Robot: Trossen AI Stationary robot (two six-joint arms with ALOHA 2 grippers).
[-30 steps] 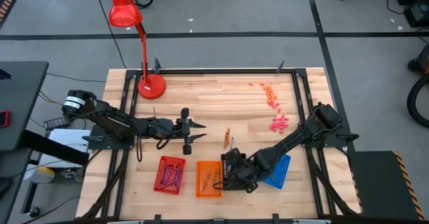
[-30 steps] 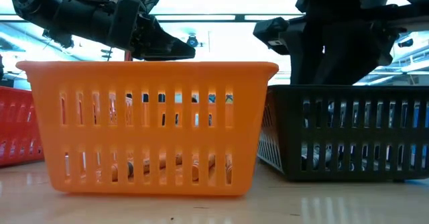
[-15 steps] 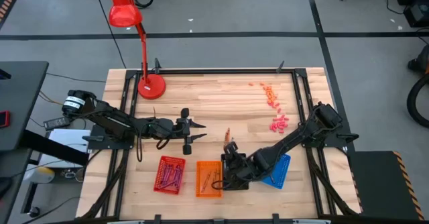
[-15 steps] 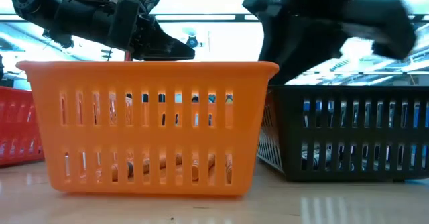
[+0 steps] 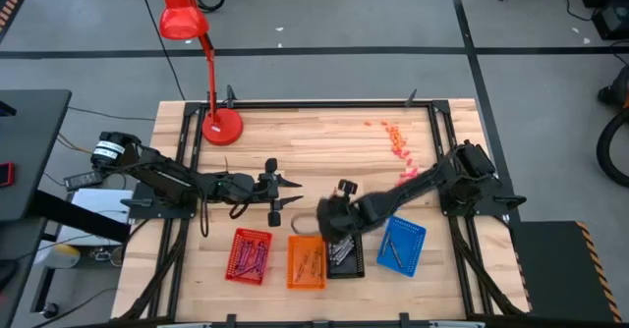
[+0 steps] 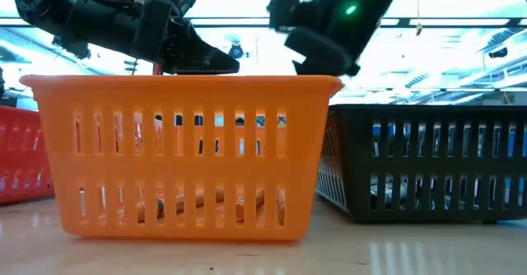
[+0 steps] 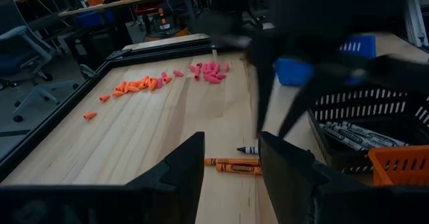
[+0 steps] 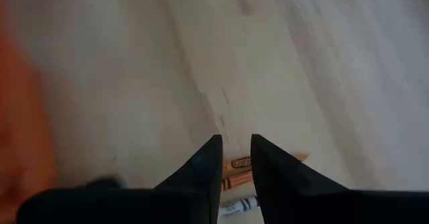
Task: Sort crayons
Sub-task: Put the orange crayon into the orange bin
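The wooden table [image 5: 324, 146] sits centre frame, red lamp [image 5: 187, 24] upper left; right tool [image 8: 233, 158] narrow and empty above crayons [image 8: 241, 174], left tool [image 5: 290, 192] wide.

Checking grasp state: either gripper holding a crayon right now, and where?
Nothing held. Right gripper fingers open, empty above loose orange crayons; left gripper open, empty.

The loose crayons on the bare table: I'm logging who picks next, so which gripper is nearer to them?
Right. The right gripper hovers just over the loose crayons, fingers apart. The left gripper waits off to their side, open.
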